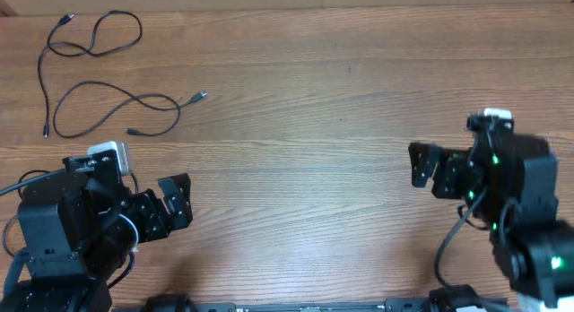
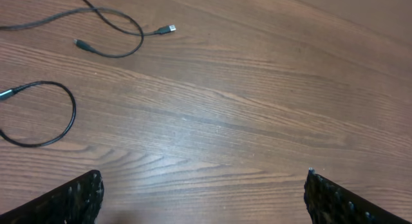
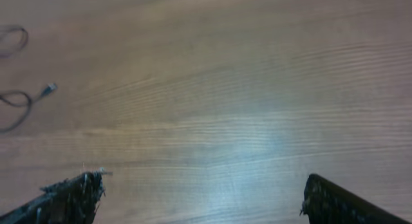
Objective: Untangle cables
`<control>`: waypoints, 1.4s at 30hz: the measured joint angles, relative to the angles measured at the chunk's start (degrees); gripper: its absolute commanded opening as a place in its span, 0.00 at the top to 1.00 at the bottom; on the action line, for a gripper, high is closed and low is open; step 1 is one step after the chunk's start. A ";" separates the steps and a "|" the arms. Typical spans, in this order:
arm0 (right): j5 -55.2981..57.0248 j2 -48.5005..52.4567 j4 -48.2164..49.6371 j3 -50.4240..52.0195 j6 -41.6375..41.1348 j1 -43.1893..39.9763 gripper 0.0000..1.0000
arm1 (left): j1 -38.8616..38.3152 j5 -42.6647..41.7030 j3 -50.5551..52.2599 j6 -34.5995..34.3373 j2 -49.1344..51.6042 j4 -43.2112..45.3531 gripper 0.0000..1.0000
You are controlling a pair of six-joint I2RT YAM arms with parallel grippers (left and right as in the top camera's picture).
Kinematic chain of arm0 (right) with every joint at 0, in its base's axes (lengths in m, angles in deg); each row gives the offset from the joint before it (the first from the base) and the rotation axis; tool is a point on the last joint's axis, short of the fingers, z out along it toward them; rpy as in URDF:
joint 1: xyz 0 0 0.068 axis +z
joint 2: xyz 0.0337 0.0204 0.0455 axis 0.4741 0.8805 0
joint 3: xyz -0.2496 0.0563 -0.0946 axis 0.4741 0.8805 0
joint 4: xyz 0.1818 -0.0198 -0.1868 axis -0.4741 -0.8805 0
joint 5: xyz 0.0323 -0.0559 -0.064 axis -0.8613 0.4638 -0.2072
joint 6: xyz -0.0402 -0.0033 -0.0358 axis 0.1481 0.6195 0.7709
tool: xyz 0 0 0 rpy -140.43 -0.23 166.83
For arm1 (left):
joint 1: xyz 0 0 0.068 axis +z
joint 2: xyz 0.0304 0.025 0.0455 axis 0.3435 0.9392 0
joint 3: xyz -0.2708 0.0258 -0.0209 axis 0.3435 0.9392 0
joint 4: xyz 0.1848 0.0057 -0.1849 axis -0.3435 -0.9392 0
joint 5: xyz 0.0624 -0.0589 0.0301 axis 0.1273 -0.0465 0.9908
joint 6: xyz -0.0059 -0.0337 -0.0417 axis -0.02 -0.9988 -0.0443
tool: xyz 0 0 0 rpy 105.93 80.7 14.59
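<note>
The cables [image 1: 108, 92] lie as loose black loops on the wooden table at the far left, with small plug ends showing, one silvery [image 1: 201, 96]. The left wrist view shows a curl of cable [image 2: 119, 51] and a second loop [image 2: 64, 114] at its upper left. Cable ends [image 3: 19, 100] show small at the left edge of the right wrist view. My left gripper [image 1: 182, 202] hovers open near the front left, short of the cables, nothing between its fingers [image 2: 77, 198]. My right gripper [image 1: 420, 167] stands open at the right, far from them, over bare wood [image 3: 203, 192].
The wooden table [image 1: 305, 115] stretches between the two arms. Both arm bases and their thicker black wiring sit along the front edge, the left one [image 1: 54, 240] and the right one [image 1: 529, 240].
</note>
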 measured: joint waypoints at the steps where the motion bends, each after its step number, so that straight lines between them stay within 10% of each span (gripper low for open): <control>1: -0.79 -1.92 1.84 2.25 0.57 -0.48 0.00 | 0.00 0.02 0.00 0.00 0.02 0.00 0.00; 18: -5.57 -27.06 24.61 33.31 3.96 -4.66 0.00 | 0.00 0.00 0.00 0.00 0.02 0.00 0.00; 42: -6.82 -40.96 53.55 52.39 10.10 -4.98 0.00 | 0.00 0.02 0.00 0.00 0.02 0.00 0.00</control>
